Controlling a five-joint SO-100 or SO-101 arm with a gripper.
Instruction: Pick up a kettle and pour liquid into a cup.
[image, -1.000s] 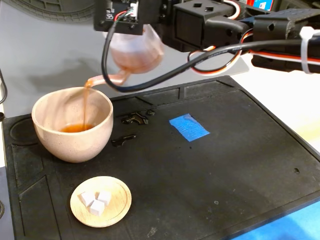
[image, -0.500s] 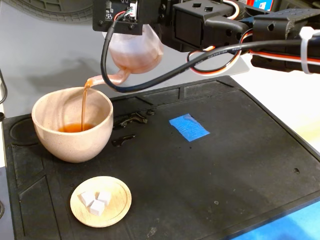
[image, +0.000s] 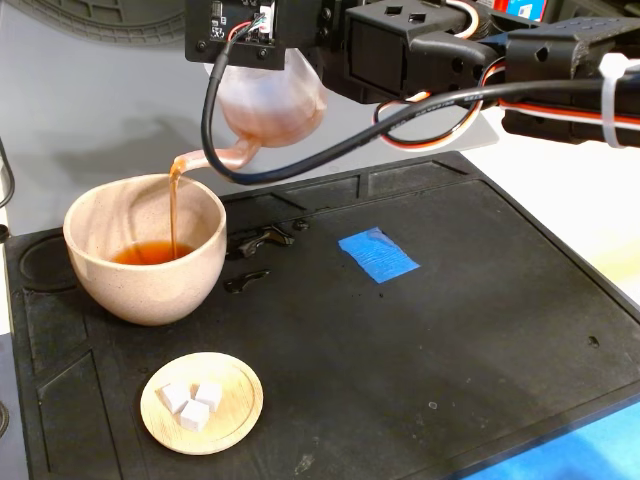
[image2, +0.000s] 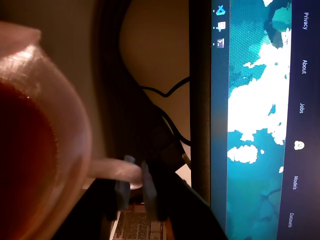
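In the fixed view the pinkish-white ridged kettle (image: 272, 108) hangs tilted above the mat, its thin spout (image: 205, 160) pointing left and down over the cup. A reddish-orange stream of liquid (image: 174, 210) falls from the spout into the beige-pink speckled cup (image: 146, 250), which holds a pool of liquid. The gripper sits at the top above the kettle, its tips out of frame. In the wrist view the gripper (image2: 134, 187) is shut on the kettle's loop handle (image2: 112, 168); the kettle body (image2: 35, 150) fills the left, dark red with liquid.
A black work mat (image: 450, 330) covers the table. A small round wooden dish (image: 202, 402) with white cubes lies in front of the cup. A blue tape patch (image: 378, 254) lies mid-mat. The arm and its cables (image: 480, 70) span the top. A monitor (image2: 260, 120) fills the wrist view's right.
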